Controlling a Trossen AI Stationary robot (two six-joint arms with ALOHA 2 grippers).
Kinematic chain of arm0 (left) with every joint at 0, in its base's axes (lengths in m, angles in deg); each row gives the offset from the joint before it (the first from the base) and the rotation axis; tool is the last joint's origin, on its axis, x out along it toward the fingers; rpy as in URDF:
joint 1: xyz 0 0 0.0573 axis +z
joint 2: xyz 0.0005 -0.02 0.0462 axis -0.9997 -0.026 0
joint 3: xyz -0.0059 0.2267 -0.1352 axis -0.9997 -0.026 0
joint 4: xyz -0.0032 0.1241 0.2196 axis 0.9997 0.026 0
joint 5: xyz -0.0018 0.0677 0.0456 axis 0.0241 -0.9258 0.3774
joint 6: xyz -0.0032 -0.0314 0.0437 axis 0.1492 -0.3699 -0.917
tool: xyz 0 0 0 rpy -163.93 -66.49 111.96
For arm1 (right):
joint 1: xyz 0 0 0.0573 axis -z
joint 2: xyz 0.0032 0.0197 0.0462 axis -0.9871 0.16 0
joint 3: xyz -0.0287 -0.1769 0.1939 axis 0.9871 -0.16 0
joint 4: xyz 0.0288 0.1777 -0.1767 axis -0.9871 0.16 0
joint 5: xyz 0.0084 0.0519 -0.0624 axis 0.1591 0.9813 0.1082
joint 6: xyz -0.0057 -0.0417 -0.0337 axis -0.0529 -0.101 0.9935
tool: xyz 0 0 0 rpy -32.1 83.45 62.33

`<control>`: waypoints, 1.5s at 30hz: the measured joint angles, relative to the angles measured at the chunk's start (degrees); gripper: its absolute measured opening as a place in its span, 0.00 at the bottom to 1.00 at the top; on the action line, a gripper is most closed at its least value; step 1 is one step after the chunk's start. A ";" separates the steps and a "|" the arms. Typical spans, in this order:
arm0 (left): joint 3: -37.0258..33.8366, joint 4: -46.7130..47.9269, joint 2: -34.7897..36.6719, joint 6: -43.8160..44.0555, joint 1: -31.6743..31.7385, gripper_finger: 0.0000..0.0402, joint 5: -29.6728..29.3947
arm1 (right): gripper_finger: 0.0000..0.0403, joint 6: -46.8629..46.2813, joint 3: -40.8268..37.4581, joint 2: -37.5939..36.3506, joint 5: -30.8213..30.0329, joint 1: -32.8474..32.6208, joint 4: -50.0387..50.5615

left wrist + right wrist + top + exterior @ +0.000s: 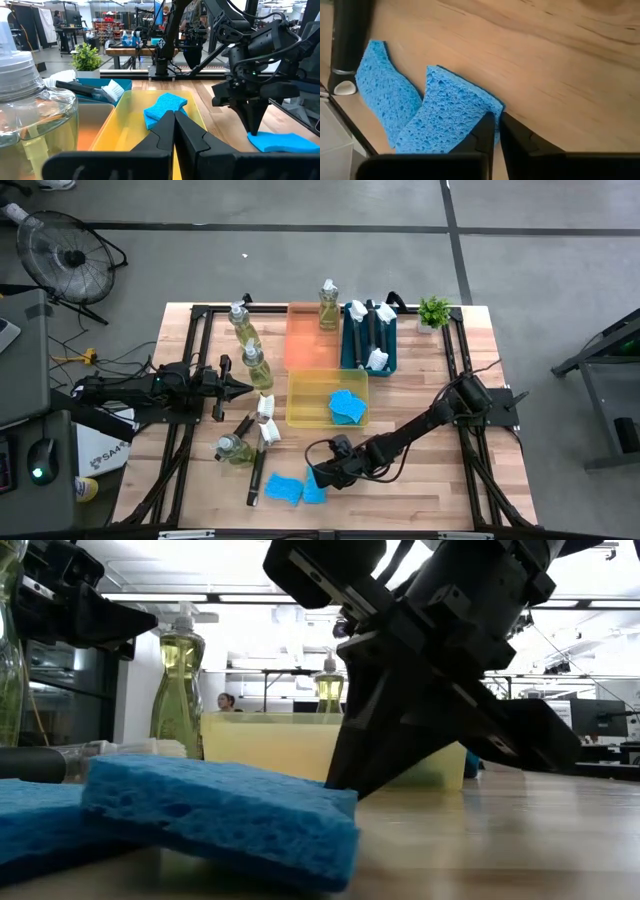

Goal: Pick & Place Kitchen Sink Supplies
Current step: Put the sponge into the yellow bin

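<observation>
Two blue sponges lie at the table's near edge, one (283,489) flat and the other (450,112) leaning with its left part on it. My right gripper (495,120) slants down at the leaning sponge's right corner, shut on it. Two more blue sponges lie stacked in the yellow tray (300,395). Soap bottles stand or lie at the left (258,368) (232,448) and on the orange tray (328,305). Two dish brushes (262,442) lie on the table. My left gripper (240,388) waits shut at the left, level above the table. My right gripper pinches the leaning sponge's right corner (496,106) between its two fingertips, which nearly meet. The fingers slant down from the table's right. The sponge stays down, its left part on the other sponge and its right edge by the wood.
A teal tray (350,358) at the back holds more brushes, with a green potted plant (434,312) beside it. A black brush handle (347,40) lies just left of the sponges. Bare wood stretches to the right of my right gripper.
</observation>
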 joint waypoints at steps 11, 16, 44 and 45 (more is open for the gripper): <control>0.00 -0.02 -0.02 0.00 -0.01 0.00 -0.01 | 0.00 2.05 0.00 -1.16 -0.78 0.38 -0.38; 0.00 -0.02 0.00 0.00 -0.02 0.00 0.00 | 0.00 2.22 0.00 -1.20 0.36 0.64 -1.08; 0.00 0.00 -0.01 0.00 -0.02 0.00 0.02 | 0.00 23.72 0.07 -25.22 -4.94 14.38 19.12; 0.00 -0.02 -0.01 0.00 -0.01 0.00 0.02 | 0.00 24.83 0.07 -25.82 -4.94 15.28 20.31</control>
